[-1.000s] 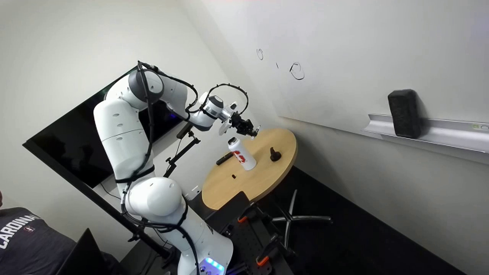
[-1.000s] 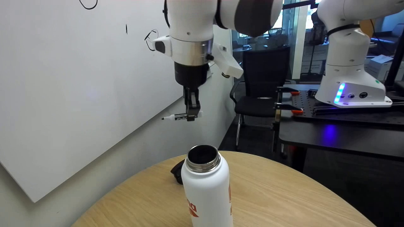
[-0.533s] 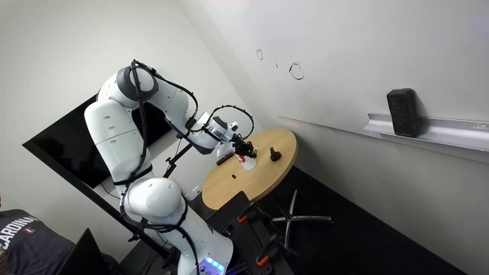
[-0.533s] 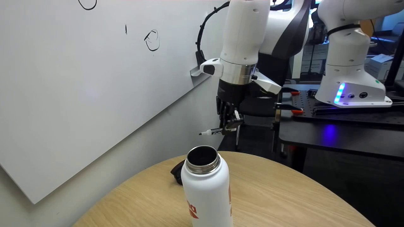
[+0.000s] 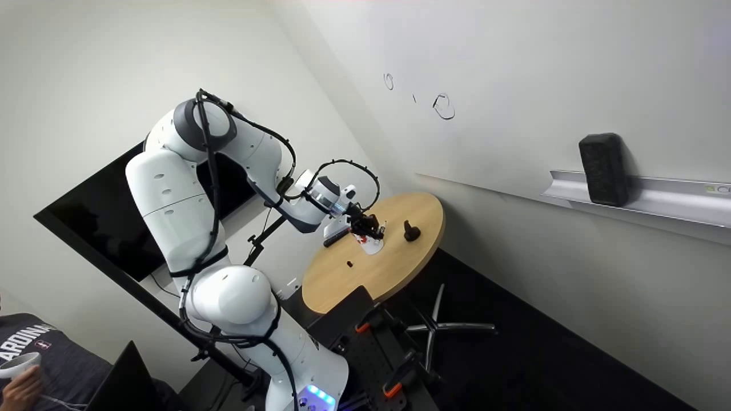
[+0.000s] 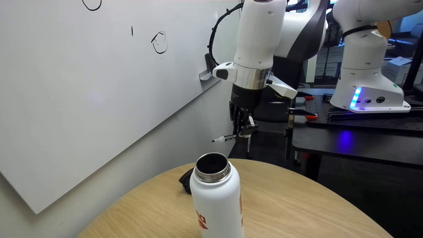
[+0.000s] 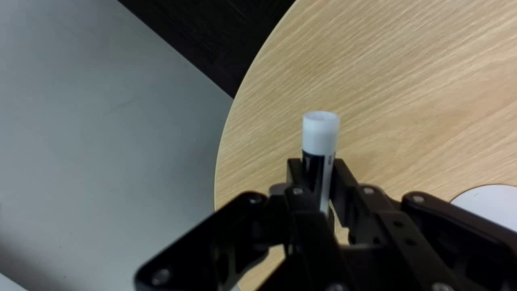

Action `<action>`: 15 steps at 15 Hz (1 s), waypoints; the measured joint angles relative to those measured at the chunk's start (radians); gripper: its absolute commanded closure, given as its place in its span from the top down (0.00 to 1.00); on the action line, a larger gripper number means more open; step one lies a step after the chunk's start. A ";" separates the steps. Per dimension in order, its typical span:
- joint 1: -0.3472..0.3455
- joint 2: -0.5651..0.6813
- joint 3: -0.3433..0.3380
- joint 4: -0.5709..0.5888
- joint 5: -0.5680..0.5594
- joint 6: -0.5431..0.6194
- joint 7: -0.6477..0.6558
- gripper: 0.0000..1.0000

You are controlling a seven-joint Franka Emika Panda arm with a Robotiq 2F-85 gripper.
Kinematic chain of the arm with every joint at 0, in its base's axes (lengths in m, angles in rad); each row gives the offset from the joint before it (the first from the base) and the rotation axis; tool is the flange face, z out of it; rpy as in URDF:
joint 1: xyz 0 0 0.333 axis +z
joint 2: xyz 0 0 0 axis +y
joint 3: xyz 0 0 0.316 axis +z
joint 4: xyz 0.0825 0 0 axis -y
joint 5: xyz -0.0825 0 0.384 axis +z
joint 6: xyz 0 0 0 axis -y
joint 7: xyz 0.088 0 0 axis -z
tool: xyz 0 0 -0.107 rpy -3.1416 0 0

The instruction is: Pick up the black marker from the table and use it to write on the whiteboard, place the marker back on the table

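Black and white, the marker (image 6: 226, 138) sits in the tool (image 7: 318, 173), whose narrow-set fingers (image 7: 295, 171) press it from opposite sides; it lies nearly level, its dark tip (image 6: 213, 141) slightly lower and in plain sight. The wrist view shows its white end (image 7: 321, 131) against the light wood of the counter (image 6: 304, 211), and in an exterior view it hangs above that top, well apart from the whiteboard (image 6: 82, 86). On the whiteboard are 2 loops (image 5: 444, 107) and 1 short stroke (image 5: 414, 98). White with red print, an open-necked bottle (image 6: 216, 201) stands upright on the counter, its upper part hidden behind the tool and robot arm (image 5: 171, 188) in an exterior view. Near it sit a black lid-like piece (image 5: 411, 232), a dark rod (image 5: 336, 237) and a dark stub (image 5: 350, 264) too small to name. A black block (image 5: 603, 171) rests on the grey ledge (image 5: 679, 200).
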 measured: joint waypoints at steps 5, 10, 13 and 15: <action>0.036 0.078 -0.006 0.000 -0.067 0.050 0.102 0.06; 0.105 0.193 -0.074 0.006 -0.224 0.227 0.268 0.06; 0.140 0.254 -0.121 0.027 -0.277 0.294 0.320 0.06; 0.151 0.297 -0.133 0.053 -0.279 0.301 0.322 0.06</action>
